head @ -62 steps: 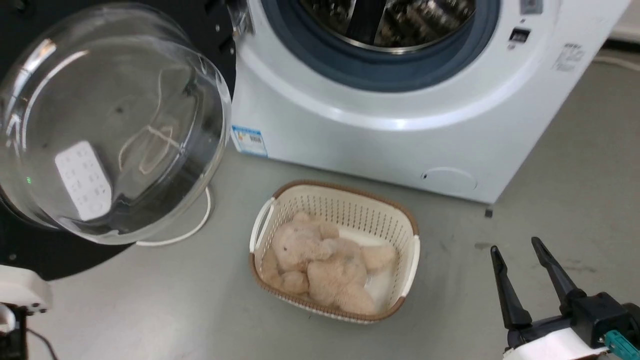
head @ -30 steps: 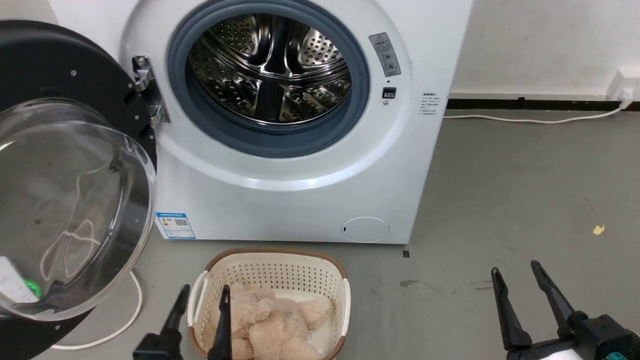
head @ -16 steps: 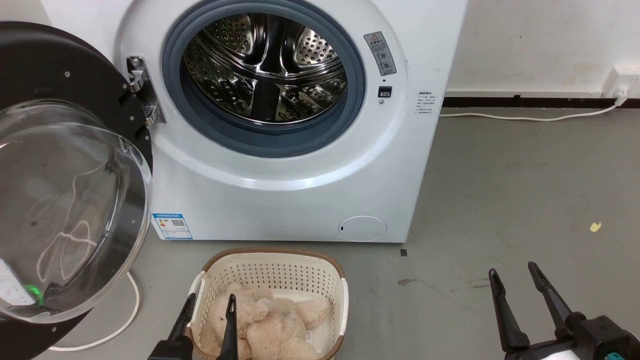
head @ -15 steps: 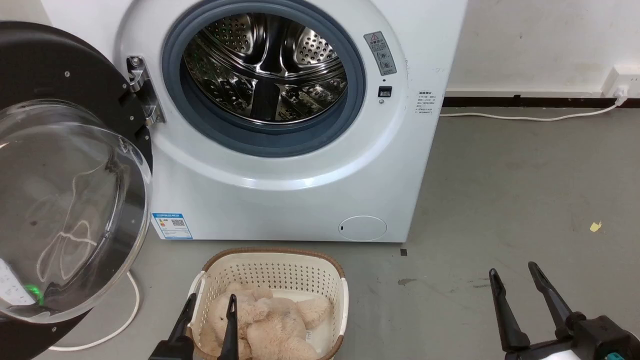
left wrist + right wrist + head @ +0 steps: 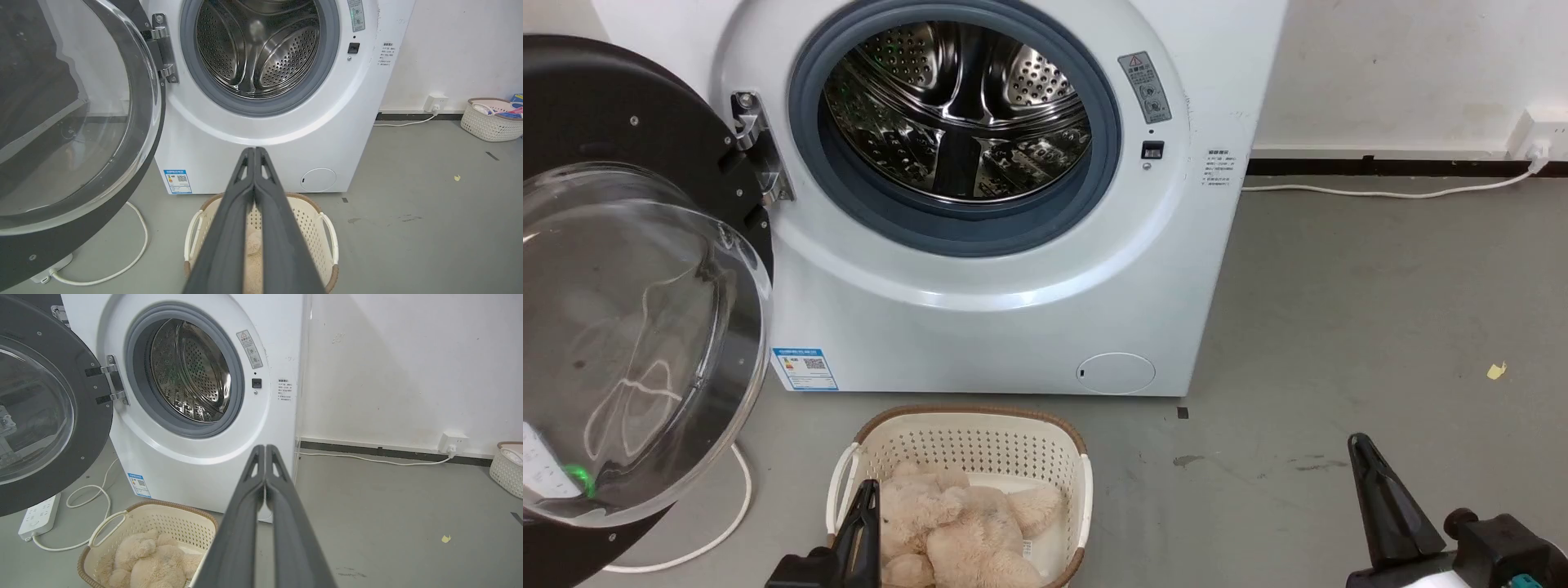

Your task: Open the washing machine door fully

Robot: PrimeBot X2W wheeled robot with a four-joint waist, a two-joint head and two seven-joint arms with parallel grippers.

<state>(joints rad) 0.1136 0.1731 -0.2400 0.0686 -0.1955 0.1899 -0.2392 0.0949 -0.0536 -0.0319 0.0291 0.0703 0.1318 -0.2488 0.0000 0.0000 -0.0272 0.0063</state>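
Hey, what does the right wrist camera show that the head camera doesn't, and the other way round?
Right wrist view: a second white perforated basket at the wall. Head view: the shut left gripper by the cream basket holding a beige plush toy. Both: the open glossy black round washing machine door, the steel drum, the shut right gripper.

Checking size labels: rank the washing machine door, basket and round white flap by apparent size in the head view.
1. washing machine door, clearly largest.
2. basket, cut off at the bottom edge.
3. round white flap.
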